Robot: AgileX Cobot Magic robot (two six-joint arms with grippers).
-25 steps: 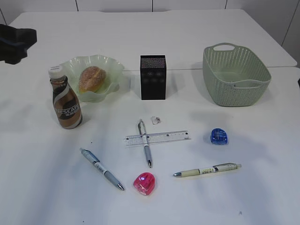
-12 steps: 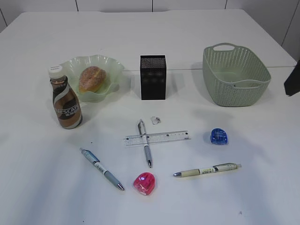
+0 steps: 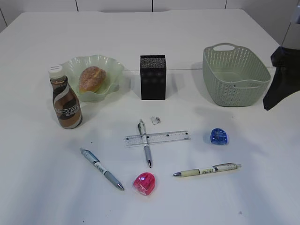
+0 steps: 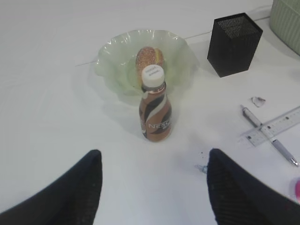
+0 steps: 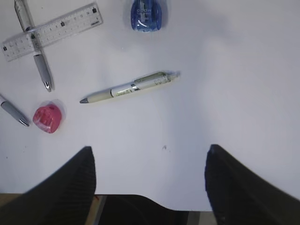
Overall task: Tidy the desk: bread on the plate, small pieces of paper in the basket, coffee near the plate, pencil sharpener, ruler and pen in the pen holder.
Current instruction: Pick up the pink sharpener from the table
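a: what does the white surface (image 3: 150,33) look like?

b: the golden-brown sugar-dusted bun (image 3: 92,78) sits in the pale green wavy glass dish (image 3: 112,65) toward the far left. the brown nescafe bottle with a white cap (image 3: 66,102) stands upright just beside that dish. the black square mesh pen holder (image 3: 153,77) is at mid-far, and the sage-green perforated plastic basket (image 3: 236,77) is toward the far right.

a: what is loose?

b: near the middle, one small crumpled wad of paper (image 3: 155,120); a clear plastic ruler (image 3: 157,138) lying across a grey pen (image 3: 145,149); a blue-banded pen (image 3: 101,168) toward the near left; a cream pen (image 3: 206,170) toward the near right; a pink sharpener (image 3: 144,183) and a blue sharpener (image 3: 219,136).

a: and the jaws?

b: both stand wide and hold nothing. the left gripper (image 4: 152,187) hangs above the bottle side; the right gripper (image 5: 150,183) hangs above the right edge, with the cream pen ahead.

a: a good next move?

b: probably the cream pen: it lies clear of everything. turn the jaws across its barrel, grip near the middle, then tip it upright over the holder's mouth.
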